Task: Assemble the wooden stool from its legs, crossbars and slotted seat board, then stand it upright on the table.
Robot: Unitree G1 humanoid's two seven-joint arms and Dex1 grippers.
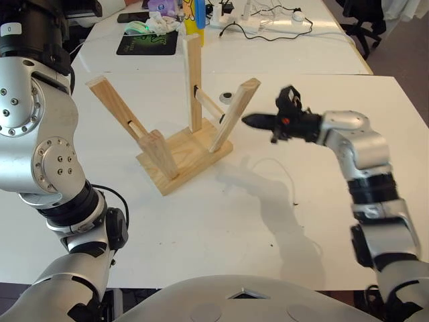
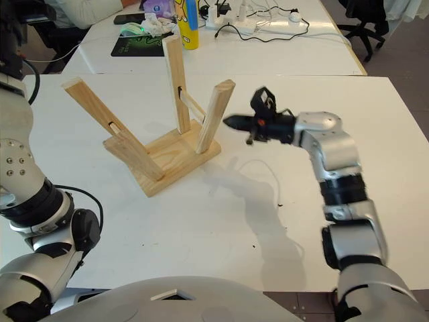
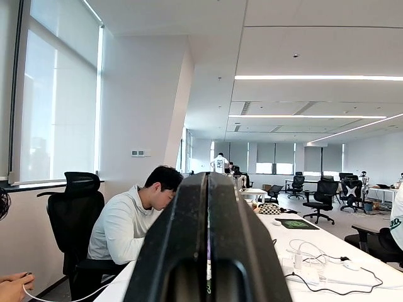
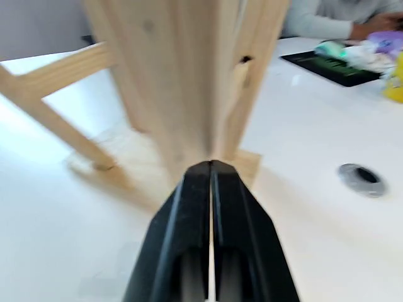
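Left eye view: stool (image 1: 186, 155) stands inverted on the white surface (image 1: 221, 221), legs upward; right pincer (image 1: 247, 121) closed, empty, just beside the nearest leg (image 1: 236, 114). Left wrist view: left pincer (image 3: 208, 181) closed, empty. Right wrist view: that leg directly ahead.

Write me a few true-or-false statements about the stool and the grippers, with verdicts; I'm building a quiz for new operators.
1. The stool stands upright on its legs. False: it rests on its seat board, legs pointing up.
2. The right gripper is shut. True.
3. The right gripper holds a crossbar. False: it holds nothing; its tip is close to one leg.
4. A crossbar joins two legs. True.
5. The left gripper is open. False: it is shut.
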